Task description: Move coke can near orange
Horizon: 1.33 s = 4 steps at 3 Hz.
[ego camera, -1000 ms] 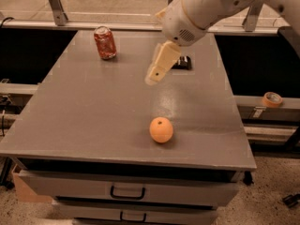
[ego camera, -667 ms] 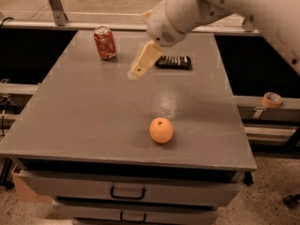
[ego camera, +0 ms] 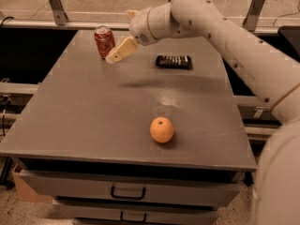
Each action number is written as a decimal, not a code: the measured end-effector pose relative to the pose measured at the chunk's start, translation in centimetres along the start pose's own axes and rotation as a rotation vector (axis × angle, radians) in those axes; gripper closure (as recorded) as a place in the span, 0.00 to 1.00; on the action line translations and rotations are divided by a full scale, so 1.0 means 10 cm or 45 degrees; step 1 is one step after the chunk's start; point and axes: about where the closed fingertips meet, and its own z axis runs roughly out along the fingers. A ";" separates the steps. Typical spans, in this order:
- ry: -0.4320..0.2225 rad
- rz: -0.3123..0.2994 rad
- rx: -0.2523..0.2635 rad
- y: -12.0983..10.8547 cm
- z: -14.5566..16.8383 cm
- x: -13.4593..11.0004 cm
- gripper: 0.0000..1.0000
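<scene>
Coke can (ego camera: 104,41) stands upright at the counter's (ego camera: 93,116) far left, well apart from the orange (ego camera: 161,130) near the front, so the move is not yet done. The end effector (ego camera: 121,50) hangs just beside the can, apparently empty; it is fully open.

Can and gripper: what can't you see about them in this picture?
Camera view:
- The can: its lower right edge is hidden behind the gripper, which hangs right beside it over the far left of the table. I cannot tell whether they touch.
- The can's writing: too blurred to read.
- The packet: its label is too dark and small to read.
- The arm: cut off by the right edge.
</scene>
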 end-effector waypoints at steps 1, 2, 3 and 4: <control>-0.078 0.101 0.053 -0.27 0.38 -0.03 0.00; -0.108 0.217 0.077 -0.33 0.68 -0.17 0.00; -0.041 0.304 0.112 -0.33 0.88 -0.14 0.00; 0.039 0.383 0.154 -0.33 0.91 0.06 0.18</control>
